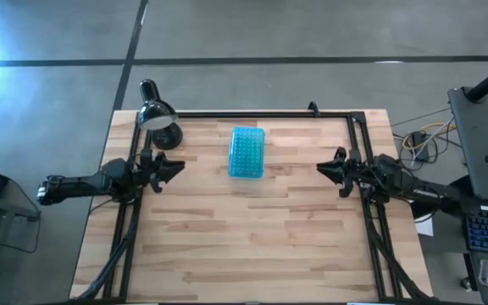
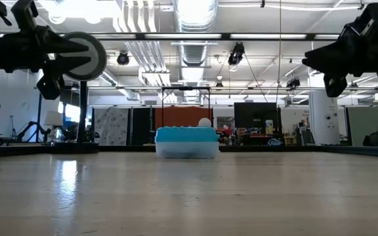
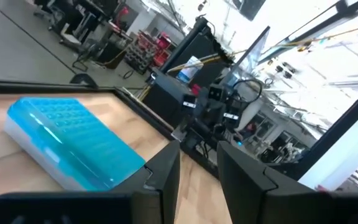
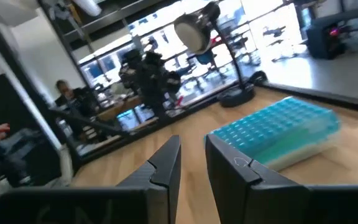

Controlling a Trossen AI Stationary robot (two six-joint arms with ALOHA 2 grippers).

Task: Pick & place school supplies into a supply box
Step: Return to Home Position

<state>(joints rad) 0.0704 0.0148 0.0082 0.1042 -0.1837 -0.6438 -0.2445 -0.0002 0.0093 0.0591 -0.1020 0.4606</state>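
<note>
Supply box (image 1: 246, 152) lies closed near the worktop (image 1: 252, 246) far edge, long axis front-to-back. Left tool (image 1: 180, 167) and right tool (image 1: 319, 168) flank it, well apart, narrowly parted, empty.

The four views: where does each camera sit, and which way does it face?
High view: above the table, facing straight down; both arms, left pincer and right pincer open, flanking the supply box.
Low view: at table-top height, facing level across to the box; arms hang in both upper corners.
Left wrist view: on that wrist, facing past its own fingers to the box and right arm.
Right wrist view: on that wrist, facing past its fingers to the box, lamp and left arm.
Shared: all four show the box.
</note>
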